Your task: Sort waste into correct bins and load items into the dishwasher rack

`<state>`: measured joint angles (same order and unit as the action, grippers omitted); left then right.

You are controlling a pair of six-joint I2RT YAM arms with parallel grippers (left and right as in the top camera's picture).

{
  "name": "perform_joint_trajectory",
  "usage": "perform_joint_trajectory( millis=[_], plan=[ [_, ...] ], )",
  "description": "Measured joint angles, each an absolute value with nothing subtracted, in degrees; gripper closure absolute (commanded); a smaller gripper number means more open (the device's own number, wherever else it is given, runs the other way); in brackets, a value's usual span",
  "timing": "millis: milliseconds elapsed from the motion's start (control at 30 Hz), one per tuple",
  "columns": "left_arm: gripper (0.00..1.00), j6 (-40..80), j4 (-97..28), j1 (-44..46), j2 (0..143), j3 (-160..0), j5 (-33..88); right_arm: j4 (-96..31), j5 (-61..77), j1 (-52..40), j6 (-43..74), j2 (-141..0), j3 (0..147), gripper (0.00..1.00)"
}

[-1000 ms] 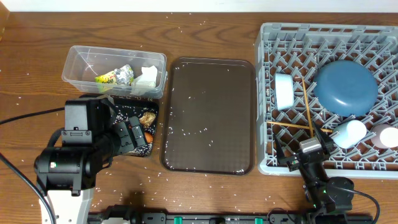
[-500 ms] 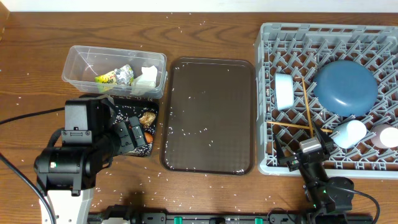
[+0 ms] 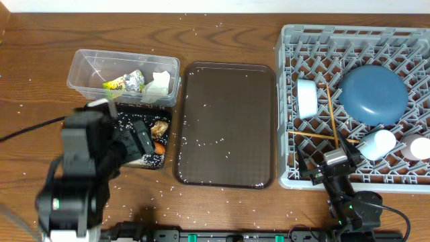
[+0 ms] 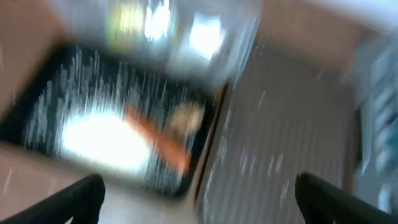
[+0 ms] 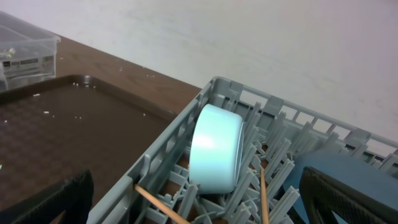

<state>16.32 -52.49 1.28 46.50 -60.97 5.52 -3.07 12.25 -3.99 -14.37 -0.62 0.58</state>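
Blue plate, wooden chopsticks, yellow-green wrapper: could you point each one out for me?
dark-blue plate (image 3: 373, 94): overhead view, middle of its rounded surface.
wooden chopsticks (image 3: 331, 114): overhead view, mid-length of the more upright stick.
yellow-green foil wrapper (image 3: 125, 82): overhead view, centre of the crumpled foil.

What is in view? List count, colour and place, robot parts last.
dishwasher rack: one, grey, right
plate: one, dark blue, in rack
bowl: one, white, in rack
cups: two, light blue and pink, in rack
chopsticks: two, wooden, crossed in rack
clear tub: one, clear, upper left
foil wrapper: one, yellow-green, in tub
crumpled paper: one, white, in tub
black tray: one, black, beside tub
carrot: one, orange, in black tray
food lump: one, brown, in black tray
serving tray: one, dark brown, centre
rice grains: many, white, scattered
left tool: one, black, open, over black tray
right tool: one, black, open, by rack
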Motion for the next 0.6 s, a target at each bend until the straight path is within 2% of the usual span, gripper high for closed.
perform_joint_trajectory(
  millis=[333, 600],
  plan=[
    [0.02, 11.77, -18.63, 1.67, 25.19, -35.53, 5.89, -3.11, 12.29, -3.99, -14.37, -0.62, 0.56, 0.01],
    [0.02, 8.08, -8.27, 2.68, 12.38, -18.02, 7.86, -3.09, 12.4, -3.99, -14.37, -0.62, 0.56, 0.01]
  ],
)
